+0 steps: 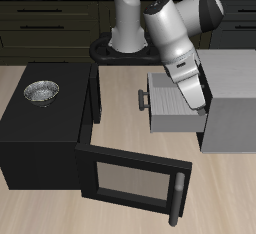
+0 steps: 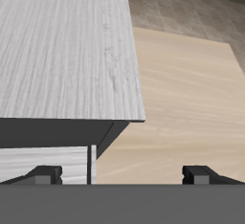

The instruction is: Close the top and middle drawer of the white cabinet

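The white cabinet (image 1: 235, 103) stands on the table beside the arm. One pale drawer (image 1: 178, 106) is pulled out of it toward the black box, its dark bar handle (image 1: 143, 100) at the front. I cannot tell whether it is the top or the middle one, and no second open drawer shows. My gripper (image 1: 203, 108) hangs at the drawer's inner end, close to the cabinet's face. In the wrist view the gripper (image 2: 122, 175) is open and empty, its fingertips (image 2: 38, 175) wide apart, over a pale grey-white panel (image 2: 67, 46) of the cabinet.
A black box (image 1: 45, 138) with a metal bowl (image 1: 41, 92) on top stands across from the cabinet. Its glass-paned door (image 1: 130, 183) is swung open toward the table's front edge, close in front of the drawer. Dark counter cabinets (image 1: 50, 18) line the back.
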